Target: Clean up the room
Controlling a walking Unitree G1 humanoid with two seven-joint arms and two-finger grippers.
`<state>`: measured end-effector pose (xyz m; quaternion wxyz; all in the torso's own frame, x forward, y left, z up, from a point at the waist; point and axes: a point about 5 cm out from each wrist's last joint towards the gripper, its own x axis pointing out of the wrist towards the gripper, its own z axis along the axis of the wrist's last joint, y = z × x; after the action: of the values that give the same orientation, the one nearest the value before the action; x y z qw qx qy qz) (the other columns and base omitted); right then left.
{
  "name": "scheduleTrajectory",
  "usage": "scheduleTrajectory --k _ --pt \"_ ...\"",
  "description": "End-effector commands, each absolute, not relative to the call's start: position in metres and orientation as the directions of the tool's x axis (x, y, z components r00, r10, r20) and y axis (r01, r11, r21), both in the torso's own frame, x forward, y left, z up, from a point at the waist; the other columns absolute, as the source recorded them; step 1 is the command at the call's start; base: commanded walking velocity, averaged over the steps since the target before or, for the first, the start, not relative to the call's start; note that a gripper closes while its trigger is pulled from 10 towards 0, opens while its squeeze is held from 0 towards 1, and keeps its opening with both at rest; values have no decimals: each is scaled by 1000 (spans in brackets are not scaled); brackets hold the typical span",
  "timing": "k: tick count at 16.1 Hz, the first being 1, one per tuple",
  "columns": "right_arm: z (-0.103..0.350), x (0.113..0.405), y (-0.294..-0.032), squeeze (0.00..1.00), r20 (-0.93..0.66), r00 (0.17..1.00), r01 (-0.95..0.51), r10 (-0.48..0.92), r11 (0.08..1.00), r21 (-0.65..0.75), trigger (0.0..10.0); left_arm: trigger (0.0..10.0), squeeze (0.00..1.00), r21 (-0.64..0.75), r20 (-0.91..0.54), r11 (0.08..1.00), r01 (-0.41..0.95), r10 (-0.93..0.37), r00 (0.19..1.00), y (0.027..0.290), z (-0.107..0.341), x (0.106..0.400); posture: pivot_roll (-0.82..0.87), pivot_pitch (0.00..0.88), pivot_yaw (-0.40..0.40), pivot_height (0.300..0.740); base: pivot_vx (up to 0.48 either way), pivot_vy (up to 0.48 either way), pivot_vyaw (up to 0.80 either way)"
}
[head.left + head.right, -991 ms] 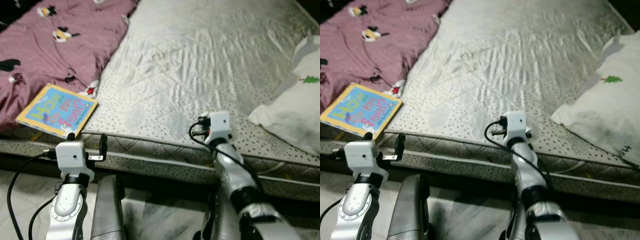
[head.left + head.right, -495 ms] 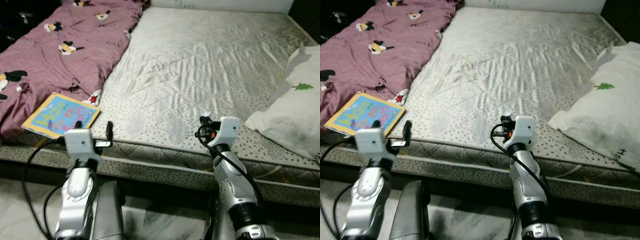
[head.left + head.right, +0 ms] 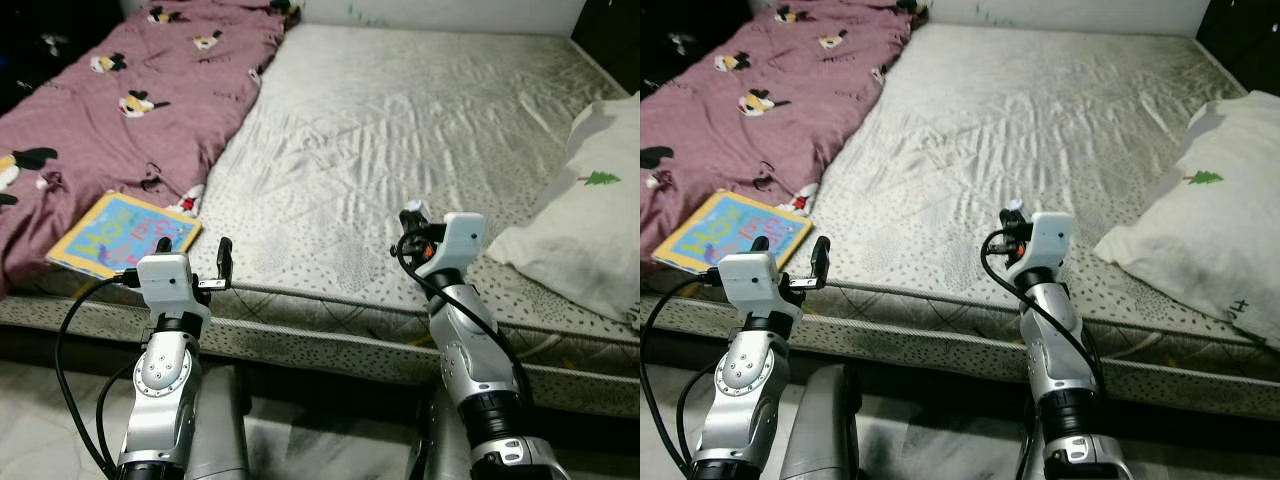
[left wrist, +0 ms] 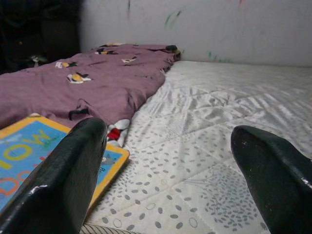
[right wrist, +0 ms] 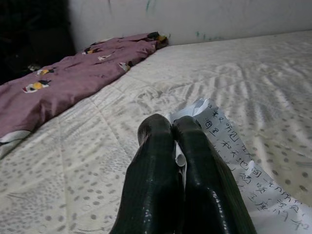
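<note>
Blanket [image 3: 120,120]: maroon, cartoon-printed, lying rumpled along the far left side of the bed; not yet folded or straightened.
Book [image 3: 125,233]: bright children's book sitting flat at the left front edge of the mattress, partly on the blanket's edge; still waiting to be picked up.
Left end effector [image 3: 190,262]: hovering at the mattress edge just beside the book, fingers [image 4: 73,180] spread wide apart, holding nothing.
Mattress [image 3: 400,120]: bare grey quilted cover, wrinkled across the middle.
Right end effector [image 3: 1012,222]: raised over the front edge of the mattress, fingers [image 5: 156,170] pressed together and pinching a scrap of paper [image 5: 229,146] with handwriting on it; the scrap looks crumpled, though its full shape is hard to make out.
Pillow [image 3: 590,220]: white, small green tree print, lying at the right edge of the bed.
Progress: early, by my reading. One piece of litter is being carried in the right end effector and is needing a bin; book, blanket and pillow are all remaining to be sorted.
</note>
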<state>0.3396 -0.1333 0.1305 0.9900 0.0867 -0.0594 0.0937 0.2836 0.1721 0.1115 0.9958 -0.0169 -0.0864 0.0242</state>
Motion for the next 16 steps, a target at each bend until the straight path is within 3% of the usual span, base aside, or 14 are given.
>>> scheduleTrajectory --k 1,11,16 --pt "140 342 -133 0 165 970 -207 181 965 162 10000 10000 0 -41 169 998 -37 43 985 173 111 282 33 0 30 550 0 0 0" --pt "137 326 -132 0 149 977 -177 152 969 171 10000 10000 0 -42 130 999 -29 34 991 173 101 274 4 31 31 655 0 0 0" --pt "129 316 -138 0 134 985 -122 106 985 124 10000 10000 0 -20 124 1000 -15 17 992 175 102 269 23 57 47 655 0 0 0"
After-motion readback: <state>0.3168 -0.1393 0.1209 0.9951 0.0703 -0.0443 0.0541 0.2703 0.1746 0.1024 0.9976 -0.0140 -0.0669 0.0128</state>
